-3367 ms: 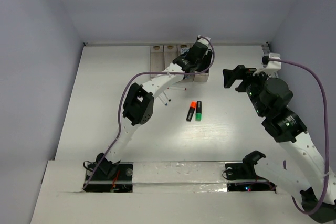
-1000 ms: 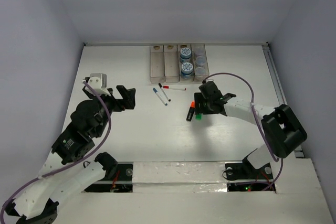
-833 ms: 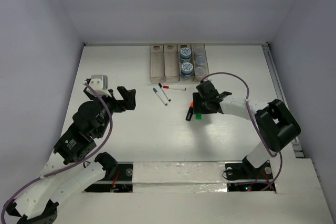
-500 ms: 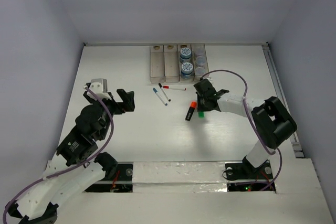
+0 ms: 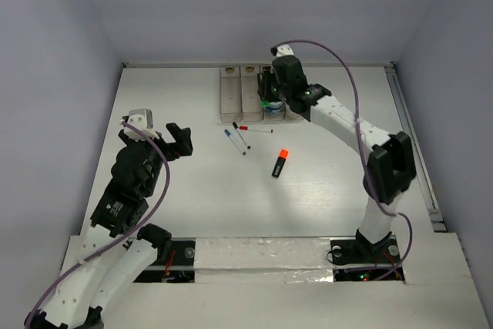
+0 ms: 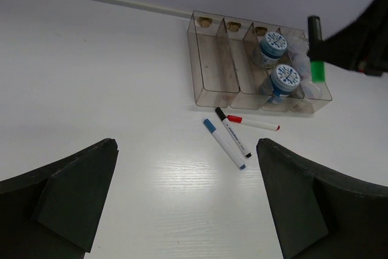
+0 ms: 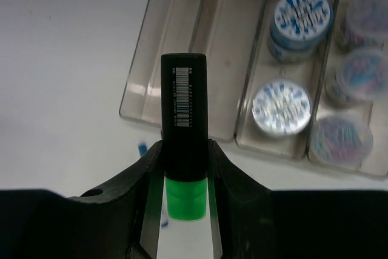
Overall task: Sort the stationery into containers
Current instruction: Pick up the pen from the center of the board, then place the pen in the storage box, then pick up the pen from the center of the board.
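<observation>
My right gripper (image 5: 269,98) (image 7: 183,156) is shut on the green highlighter (image 7: 183,150) (image 5: 266,103) (image 6: 315,59), holding it in the air above the near end of the containers (image 5: 230,96) (image 7: 176,47) (image 6: 212,71), green cap toward me. The two left compartments are empty. Two blue-lidded tubs (image 7: 301,16) (image 7: 280,106) sit in the third, and clear tubs (image 7: 364,71) in the fourth. The orange highlighter (image 5: 280,163) lies mid-table. Red (image 6: 253,124), black (image 6: 233,133) and blue (image 6: 224,144) pens lie just in front of the tray. My left gripper (image 5: 176,140) (image 6: 185,150) hovers open at the left, with nothing in it.
The right arm stretches diagonally from the table's right side up to the tray. The back wall and a rail run just behind the containers. White tabletop lies between the left gripper and the pens.
My right gripper has lifted the green highlighter from beside the orange one and carried it back to above the containers. The left arm has barely moved.
</observation>
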You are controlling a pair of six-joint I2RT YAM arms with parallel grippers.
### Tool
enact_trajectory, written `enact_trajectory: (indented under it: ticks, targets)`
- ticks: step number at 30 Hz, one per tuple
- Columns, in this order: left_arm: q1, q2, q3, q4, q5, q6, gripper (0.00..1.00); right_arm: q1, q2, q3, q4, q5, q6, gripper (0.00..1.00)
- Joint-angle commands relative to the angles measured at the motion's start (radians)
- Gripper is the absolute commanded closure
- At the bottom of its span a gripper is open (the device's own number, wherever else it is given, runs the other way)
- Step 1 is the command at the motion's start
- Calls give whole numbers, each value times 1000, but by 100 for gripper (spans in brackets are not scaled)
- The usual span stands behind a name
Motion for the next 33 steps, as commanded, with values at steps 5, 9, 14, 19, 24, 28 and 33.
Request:
enact_trajectory:
  ticks: [5, 9, 14, 19, 24, 28, 33]
  targets:
    - [10, 20, -6, 60, 60, 19, 1, 9, 373, 451, -9, 24, -101, 92]
    - [10, 32, -6, 60, 60, 20, 1, 0, 480, 590, -66, 46, -94, 89]
    - [19, 36, -6, 61, 58, 20, 1, -11, 527, 605, -57, 26, -69, 61]
    - [28, 46, -5, 66, 72, 22, 1, -11, 491, 659, -85, 32, -89, 15]
    - [38, 46, -5, 68, 86, 23, 1, -11, 223, 315, 1, 24, -86, 13]
    - [38, 40, -6, 72, 98, 23, 1, -11, -63, -161, 64, 30, -23, 12]
    - [38, 44, -6, 77, 120, 23, 1, 1, -274, -537, 7, 15, 87, 11]
